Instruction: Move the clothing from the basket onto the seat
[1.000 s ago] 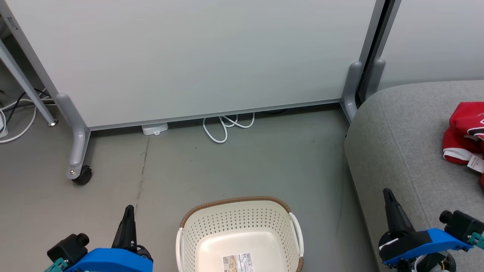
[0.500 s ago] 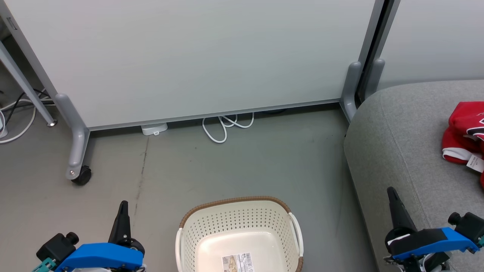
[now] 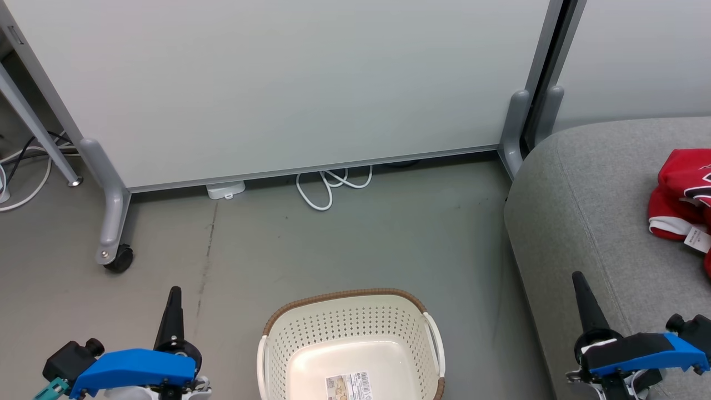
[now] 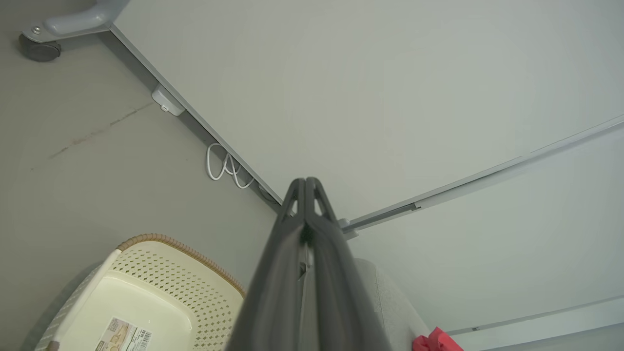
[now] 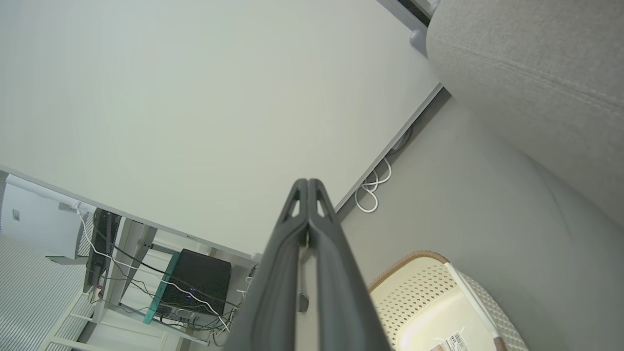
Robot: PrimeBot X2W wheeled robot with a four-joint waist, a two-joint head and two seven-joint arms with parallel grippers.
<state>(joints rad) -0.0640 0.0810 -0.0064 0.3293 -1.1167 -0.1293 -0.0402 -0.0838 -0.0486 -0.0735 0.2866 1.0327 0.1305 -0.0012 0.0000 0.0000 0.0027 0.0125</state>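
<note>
At about the same height as a second ago, my left gripper (image 3: 174, 297) and right gripper (image 3: 580, 283) sit at the bottom corners, each pinched closed. The grey seat (image 3: 600, 211) takes the right side, the cream basket (image 3: 344, 294) stands at bottom centre, and the red clothing (image 3: 680, 194) lies on the seat at the right edge.

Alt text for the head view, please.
The cream laundry basket sits on the grey floor at bottom centre, showing just a paper label inside, while red clothing lies on the grey seat at right. The left tool and right tool flank the basket, both shut, before a white wheeled partition.
</note>
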